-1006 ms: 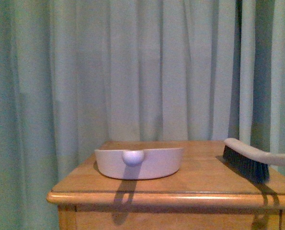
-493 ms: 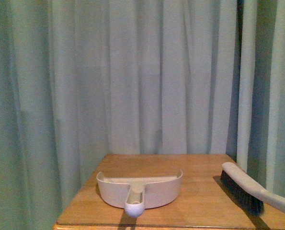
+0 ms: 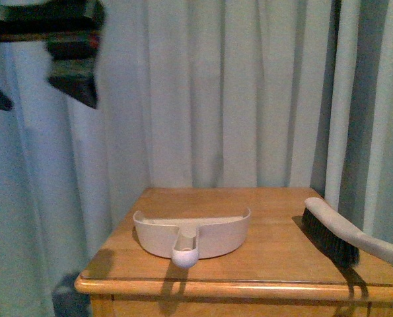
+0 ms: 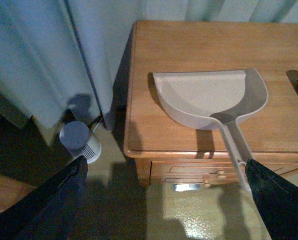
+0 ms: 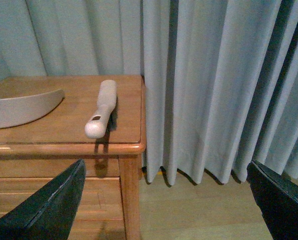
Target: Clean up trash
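Note:
No crumpled white tissue wad shows in any view; the trash is out of view. The pinkish-beige dustpan [image 3: 193, 234] lies on the wooden table [image 3: 249, 271], handle toward me, and looks empty in the left wrist view [image 4: 209, 97]. My left gripper [image 4: 166, 164] is open and empty, high above the table's front edge, with the dustpan handle next to one finger [image 4: 276, 200]. My right gripper [image 5: 166, 164] is open and empty, low beside the table's right corner, over the floor.
A hand brush [image 3: 335, 231] lies at the table's right side and also shows in the right wrist view [image 5: 101, 115]. Pale curtains [image 3: 216, 99] hang behind. A small round white appliance [image 4: 81, 142] stands on the floor left of the table. A dark blurred shape [image 3: 71, 53] hangs top left.
The front view has shifted: the table's front edge shows again below the dustpan. A dark blurred shape has come in at the top left. Dustpan and brush have not moved on the table.

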